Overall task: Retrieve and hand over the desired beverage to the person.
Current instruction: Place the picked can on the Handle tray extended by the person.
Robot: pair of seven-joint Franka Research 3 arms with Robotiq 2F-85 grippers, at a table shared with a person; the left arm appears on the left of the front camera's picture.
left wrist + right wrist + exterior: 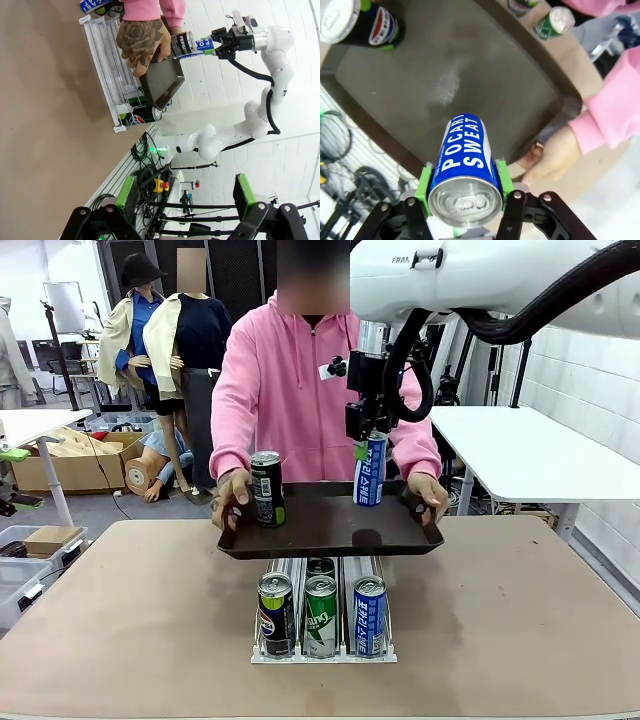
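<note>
My right gripper (368, 440) (464, 181) is shut on a blue Pocari Sweat can (370, 472) (464, 155), gripping it near the top between its green pads (424, 182). The can is upright with its base a little above the surface of a dark tray (330, 536) (470, 65), not yet touching it. The person (290, 390) in a pink hoodie holds the tray with both hands over the can rack. A black Pepsi can (266, 488) (360, 22) stands at the tray's left end. My left gripper (185, 195) is open and holds nothing, off to the side of the table.
A clear can rack (322, 652) (107, 75) sits on the brown table under the tray, with a Pepsi can (276, 612), a green can (320, 615) and a blue can (369, 615) at its front. The person's hand (555, 155) grips the tray's edge close to my right gripper.
</note>
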